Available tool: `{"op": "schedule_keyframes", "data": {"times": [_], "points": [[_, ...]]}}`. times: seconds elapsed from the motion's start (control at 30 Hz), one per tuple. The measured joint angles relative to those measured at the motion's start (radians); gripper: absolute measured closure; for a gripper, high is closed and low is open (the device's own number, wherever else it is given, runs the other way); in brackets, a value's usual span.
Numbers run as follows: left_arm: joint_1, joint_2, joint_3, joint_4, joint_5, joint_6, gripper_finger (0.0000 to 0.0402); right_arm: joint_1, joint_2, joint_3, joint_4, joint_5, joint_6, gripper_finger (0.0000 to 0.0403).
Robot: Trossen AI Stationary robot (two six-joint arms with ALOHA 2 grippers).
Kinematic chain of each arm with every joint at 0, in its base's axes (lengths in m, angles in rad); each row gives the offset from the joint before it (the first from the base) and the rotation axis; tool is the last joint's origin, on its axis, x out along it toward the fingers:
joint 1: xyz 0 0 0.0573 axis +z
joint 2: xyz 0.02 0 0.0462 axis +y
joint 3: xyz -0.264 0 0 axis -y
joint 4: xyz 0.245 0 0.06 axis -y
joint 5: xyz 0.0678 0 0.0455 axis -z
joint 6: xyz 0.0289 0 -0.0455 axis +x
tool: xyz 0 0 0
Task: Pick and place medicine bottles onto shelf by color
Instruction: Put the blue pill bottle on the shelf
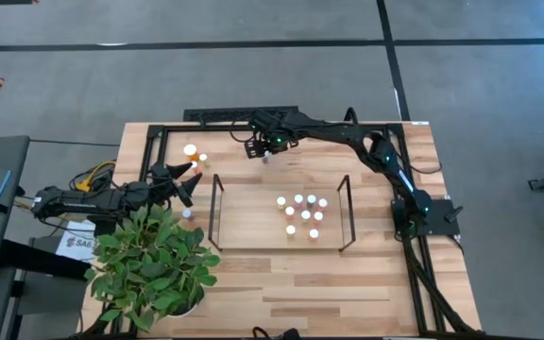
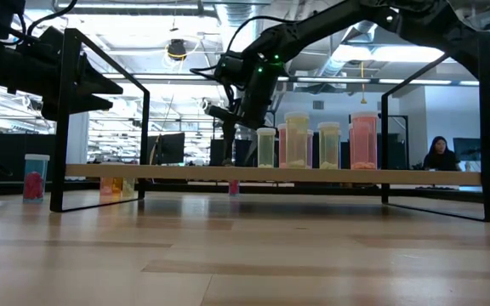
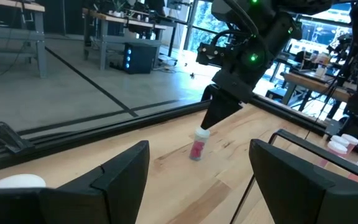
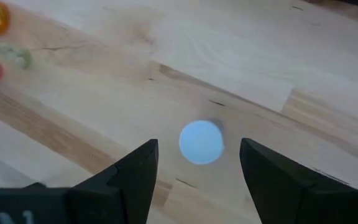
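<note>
A small red medicine bottle (image 3: 197, 147) with a white cap (image 4: 201, 142) stands upright on the table's far part, just beyond the shelf's far edge. My right gripper (image 1: 265, 149) hangs over it, slanting down and open. One finger stands on each side of the cap, apart from it. The light-wood shelf (image 1: 253, 212) with black wire ends carries several bottles (image 1: 302, 215) standing upright. My left gripper (image 1: 190, 181) waits open and level at the table's left, pointing toward the shelf. A few more bottles (image 1: 195, 156) stand on the table at the far left.
A potted plant (image 1: 149, 264) fills the near left corner beside my left arm. A black frame (image 1: 159, 129) runs round the table's far and side edges. One bottle (image 1: 187, 214) stands by the plant. Bare wood lies in front of the shelf.
</note>
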Motion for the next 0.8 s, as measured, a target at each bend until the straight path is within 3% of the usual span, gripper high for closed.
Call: {"op": "schedule_keyframes", "data": {"times": [0.8], "points": [[0.000,0.000,0.000,0.000,0.000,0.000,0.0137,0.012,0.045,0.002,0.005,0.022,0.027,0.0154]]}}
